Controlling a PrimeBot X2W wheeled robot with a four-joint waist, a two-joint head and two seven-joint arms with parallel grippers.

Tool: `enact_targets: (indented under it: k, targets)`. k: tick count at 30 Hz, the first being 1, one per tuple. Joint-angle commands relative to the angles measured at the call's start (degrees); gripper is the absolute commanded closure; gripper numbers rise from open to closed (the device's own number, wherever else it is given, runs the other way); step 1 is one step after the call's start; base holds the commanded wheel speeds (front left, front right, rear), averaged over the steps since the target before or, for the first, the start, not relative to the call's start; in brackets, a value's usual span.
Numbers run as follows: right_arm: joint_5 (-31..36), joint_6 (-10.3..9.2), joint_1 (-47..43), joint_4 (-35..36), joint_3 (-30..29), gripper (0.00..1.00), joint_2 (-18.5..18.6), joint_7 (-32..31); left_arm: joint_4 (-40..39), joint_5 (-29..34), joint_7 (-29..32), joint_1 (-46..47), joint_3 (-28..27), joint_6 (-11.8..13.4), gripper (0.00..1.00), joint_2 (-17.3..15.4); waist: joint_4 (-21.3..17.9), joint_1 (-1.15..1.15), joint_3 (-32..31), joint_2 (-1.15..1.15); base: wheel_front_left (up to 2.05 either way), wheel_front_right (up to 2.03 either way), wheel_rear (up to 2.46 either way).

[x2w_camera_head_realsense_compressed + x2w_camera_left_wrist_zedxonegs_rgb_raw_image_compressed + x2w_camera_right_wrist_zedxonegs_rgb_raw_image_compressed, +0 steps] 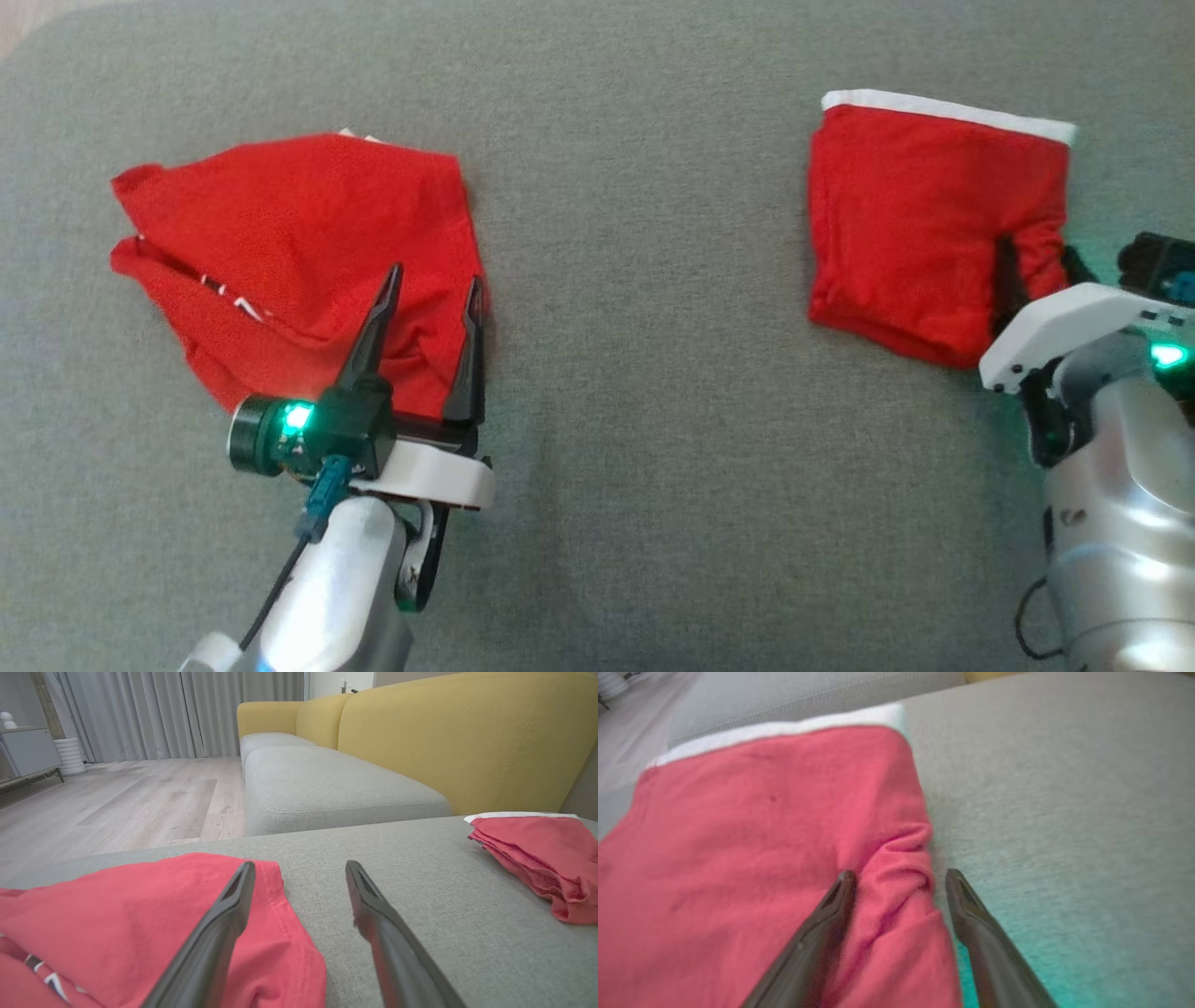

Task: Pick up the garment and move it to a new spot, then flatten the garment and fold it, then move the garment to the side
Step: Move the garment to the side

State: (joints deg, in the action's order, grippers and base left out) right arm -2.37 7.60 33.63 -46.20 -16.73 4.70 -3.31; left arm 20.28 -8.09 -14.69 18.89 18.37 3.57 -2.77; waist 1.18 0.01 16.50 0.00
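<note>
Crumpled red garment [299, 243] lies toward the left edge of the grey cushion [644, 373]. The left gripper [436, 273] is over its right hem, jaws wide, one finger above cloth and one above cushion, nothing held. Folded red garment [915, 215], with a white band along its far edge, lies toward the right edge; right gripper [900, 873] jaws wide, astride its wrinkled right side.

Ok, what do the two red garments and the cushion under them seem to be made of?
Crumpled red garment: thin matte knit, likely jersey; soft folds, stitched hem. Folded red garment: similar soft matte knit, possibly fine mesh, with a white band; exact fibre unclear. Grey seat cushion: woven upholstery fabric, matte, with visible grainy weave.
</note>
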Motion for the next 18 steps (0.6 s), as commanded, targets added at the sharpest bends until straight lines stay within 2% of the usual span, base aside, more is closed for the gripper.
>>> enact_targets:
  k: [1,4,5,6,9,12,18]
  targets:
    - [0.3,-0.11,1.9,0.5,1.2,0.00,0.4,-0.6,-1.5,0.1,-0.3,1.9,-1.6,0.4,0.00,-0.1,0.3,-0.01,0.4,0.00,0.00,0.00,0.00]
    - [0.0,-0.11,2.9,-3.1,3.4,0.00,0.9,-2.3,-1.6,0.0,-0.3,2.1,-1.5,0.4,0.00,-0.1,0.6,-0.01,0.7,0.00,0.00,0.00,0.00]
    - [-0.4,-0.11,3.3,-3.9,4.1,0.35,1.2,-2.4,-1.6,0.0,-0.3,2.1,-1.5,0.4,0.00,-0.1,0.6,-0.01,0.7,0.00,0.00,0.00,0.00]
    - [-0.5,-0.11,3.6,-4.5,5.0,1.00,1.7,-2.2,-1.6,0.0,-0.3,2.2,-1.5,0.5,0.00,-0.1,0.6,-0.01,0.7,0.00,0.00,0.00,0.00]
    - [-1.0,-0.11,4.2,-5.8,7.9,1.00,3.4,-1.6,-1.4,-0.1,-0.3,2.3,-1.8,0.6,0.00,-0.1,0.3,-0.01,0.5,0.00,0.00,0.00,0.00]
    - [-0.7,-0.11,4.8,-6.0,11.5,1.00,6.8,-0.7,-1.3,-0.1,-0.3,2.4,-2.1,0.7,0.00,-0.1,-0.2,-0.01,0.0,0.00,0.00,0.00,0.00]
    - [1.2,-0.11,6.0,-4.8,19.0,1.00,18.6,0.2,-1.8,-0.2,-0.3,2.6,-2.4,0.8,0.00,-0.1,-0.9,-0.01,-0.1,0.00,0.00,0.00,0.00]
